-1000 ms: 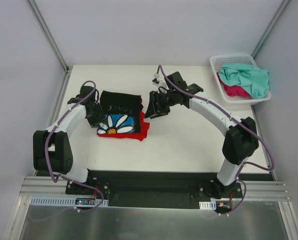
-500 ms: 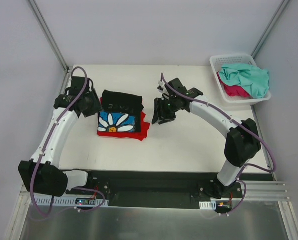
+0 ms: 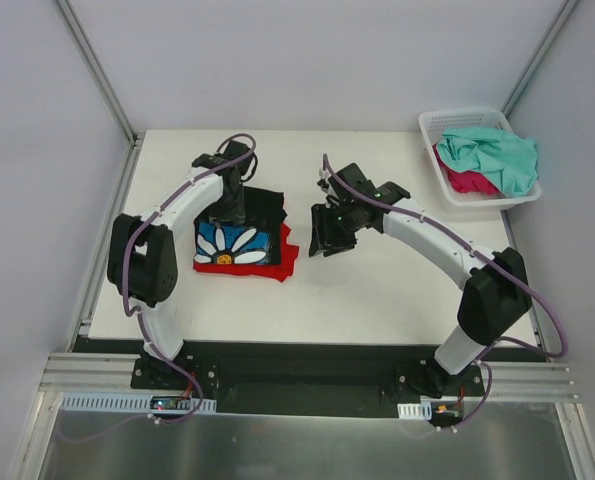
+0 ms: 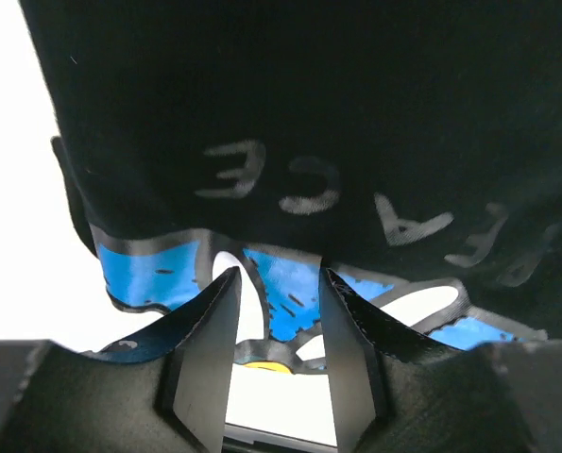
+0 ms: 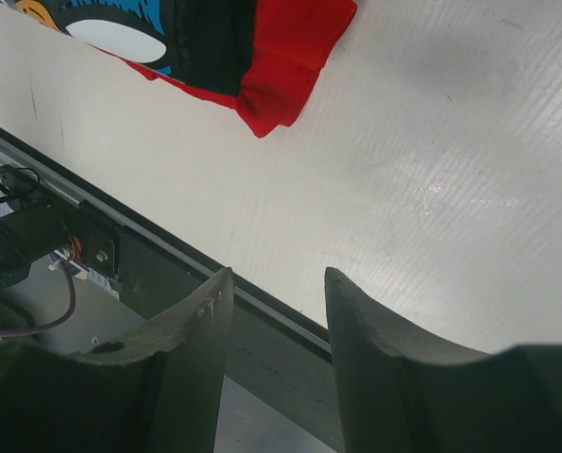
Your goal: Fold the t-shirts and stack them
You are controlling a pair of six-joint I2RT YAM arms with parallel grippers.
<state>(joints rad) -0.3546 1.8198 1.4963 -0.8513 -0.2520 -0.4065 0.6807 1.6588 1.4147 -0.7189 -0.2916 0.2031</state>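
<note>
I see the left pincer (image 4: 276,283), jaws half apart and empty, directly above the black shirt (image 3: 264,205) lying on the red shirt (image 3: 288,257), with the right pincer (image 3: 329,238), also parted, farther off beside it.

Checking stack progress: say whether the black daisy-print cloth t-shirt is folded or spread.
Folded: the black daisy-print cloth t-shirt forms a compact rectangle on the red cloth t-shirt.

White table (image 3: 377,290), pale grey walls (image 3: 37,120)
</note>
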